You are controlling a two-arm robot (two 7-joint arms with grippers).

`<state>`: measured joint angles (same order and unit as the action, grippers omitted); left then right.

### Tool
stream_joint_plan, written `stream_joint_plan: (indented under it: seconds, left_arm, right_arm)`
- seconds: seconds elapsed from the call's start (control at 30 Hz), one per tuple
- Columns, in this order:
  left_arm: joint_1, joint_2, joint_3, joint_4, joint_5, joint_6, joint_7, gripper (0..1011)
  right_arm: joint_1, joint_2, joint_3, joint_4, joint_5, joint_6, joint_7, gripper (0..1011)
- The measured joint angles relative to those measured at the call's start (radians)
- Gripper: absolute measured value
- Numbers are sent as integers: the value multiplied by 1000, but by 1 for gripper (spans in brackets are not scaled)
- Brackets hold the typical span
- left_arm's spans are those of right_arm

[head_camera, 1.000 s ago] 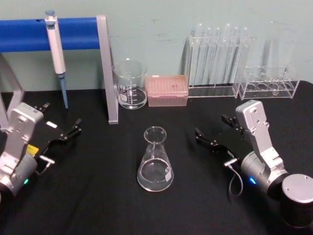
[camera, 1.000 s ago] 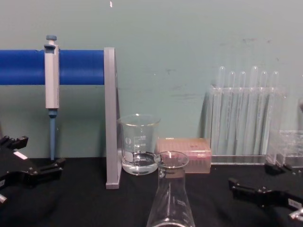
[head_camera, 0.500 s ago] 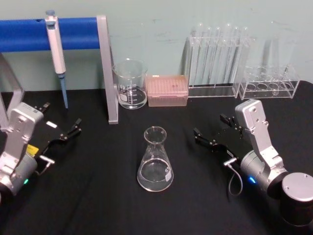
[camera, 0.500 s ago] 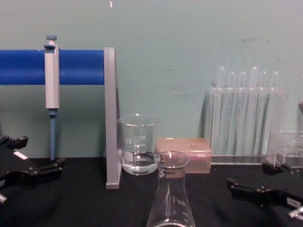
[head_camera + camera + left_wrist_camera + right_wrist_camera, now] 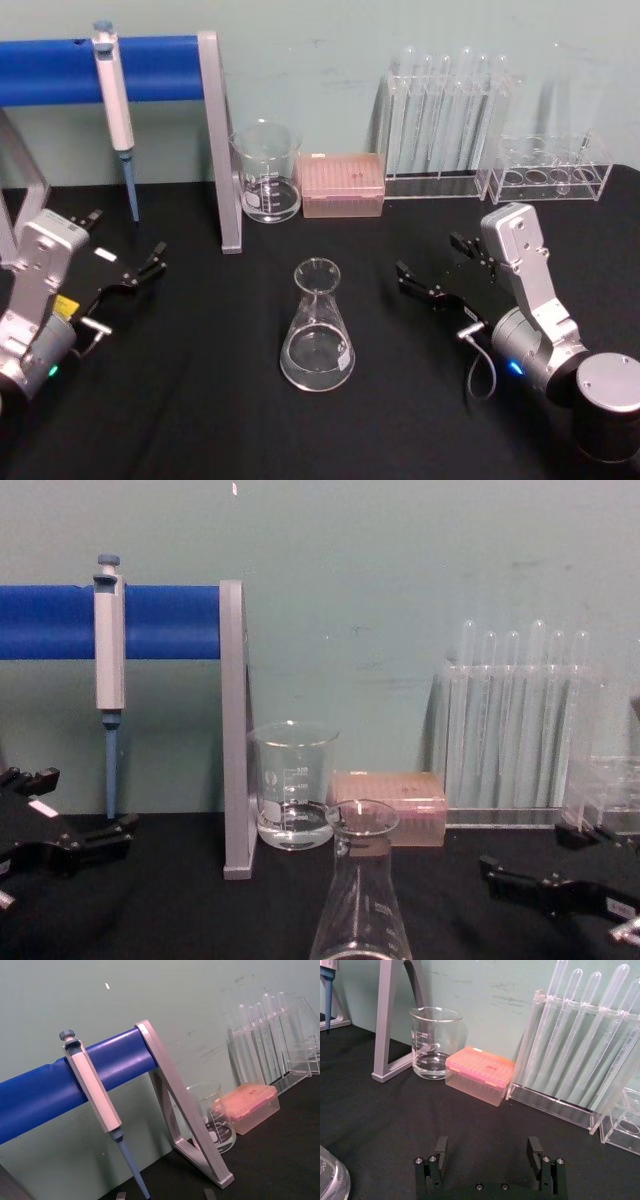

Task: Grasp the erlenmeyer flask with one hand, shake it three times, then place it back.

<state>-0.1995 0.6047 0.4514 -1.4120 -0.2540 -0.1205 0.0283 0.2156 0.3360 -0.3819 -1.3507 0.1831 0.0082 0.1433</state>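
Observation:
The erlenmeyer flask [image 5: 318,325] of clear glass stands upright on the black table, in the middle and towards the front; in the chest view its neck and rim [image 5: 362,880] rise at centre bottom. My right gripper [image 5: 430,257] rests open to the flask's right, a hand's width away and holding nothing. The right wrist view shows that gripper's two black fingers [image 5: 487,1147] wide apart, with the flask's base [image 5: 332,1180] off at the edge. Far to the flask's left my left gripper [image 5: 128,235] is parked open with nothing in it.
Along the back wall stand a glass beaker [image 5: 266,175] holding some liquid, a pink tip box [image 5: 343,185], a rack of tall test tubes [image 5: 440,130] and a low clear rack [image 5: 553,170]. A pipette [image 5: 115,100] hangs on the blue stand [image 5: 60,68] with its grey upright [image 5: 218,140].

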Motion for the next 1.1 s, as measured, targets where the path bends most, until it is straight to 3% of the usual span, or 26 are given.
stream_joint_plan:
  seconds: [1.1]
  left_arm:
    - [0, 0, 0, 0, 0, 0, 0, 1001]
  right_arm:
    - [0, 0, 0, -1, 1, -1, -2, 1003]
